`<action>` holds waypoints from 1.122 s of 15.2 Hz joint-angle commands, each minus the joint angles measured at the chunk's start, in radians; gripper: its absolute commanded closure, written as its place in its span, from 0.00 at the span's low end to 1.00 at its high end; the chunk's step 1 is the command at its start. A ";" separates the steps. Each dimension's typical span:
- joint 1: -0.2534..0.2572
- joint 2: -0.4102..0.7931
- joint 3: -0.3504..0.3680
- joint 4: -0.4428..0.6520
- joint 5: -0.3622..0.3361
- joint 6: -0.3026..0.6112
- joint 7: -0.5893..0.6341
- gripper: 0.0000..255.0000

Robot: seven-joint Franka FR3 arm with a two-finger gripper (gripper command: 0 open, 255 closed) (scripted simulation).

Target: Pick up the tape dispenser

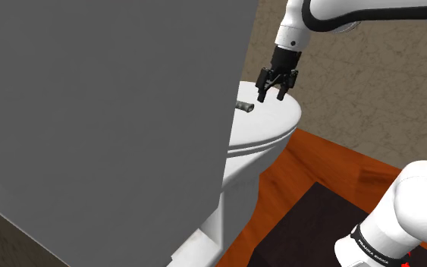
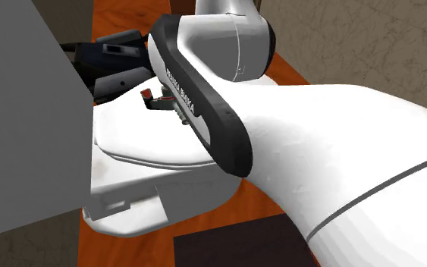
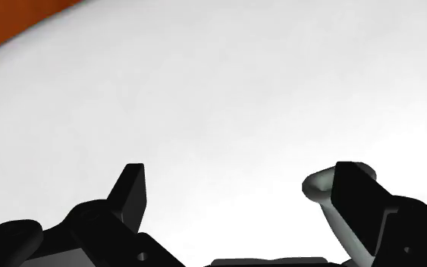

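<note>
The tape dispenser point(image 1: 243, 106) is a small grey and dark object lying on the closed white toilet lid point(image 1: 274, 125), close to the big grey panel. In the second exterior view it shows as a small dark piece with a red spot point(image 2: 158, 102), partly behind my forearm. My black gripper point(image 1: 272, 97) hangs just above the lid, a short way to the shoulder view's right of the dispenser and not touching it. In the wrist view my gripper point(image 3: 242, 178) stands open over the bare white lid point(image 3: 227, 91), nothing between the fingers. A pale grey shape sits by one fingertip point(image 3: 352, 182); what it is I cannot tell.
A tall grey panel point(image 1: 105, 114) fills the shoulder view's left and stands right against the toilet. The toilet's white base point(image 1: 238, 190) rests on a red-brown wood floor point(image 1: 318, 163). A dark mat point(image 1: 310, 227) lies before my stand. A tan wall point(image 1: 371, 83) rises behind.
</note>
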 commanded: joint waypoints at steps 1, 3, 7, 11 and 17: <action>0.006 0.072 0.012 0.072 0.005 -0.005 0.021 0.00; 0.012 0.150 0.026 0.157 0.008 -0.014 0.044 0.00; 0.025 0.312 0.050 0.345 0.007 -0.047 0.090 0.00; 0.042 0.486 0.069 0.569 -0.003 -0.104 0.137 0.00; 0.068 0.690 0.083 0.844 -0.019 -0.183 0.183 0.00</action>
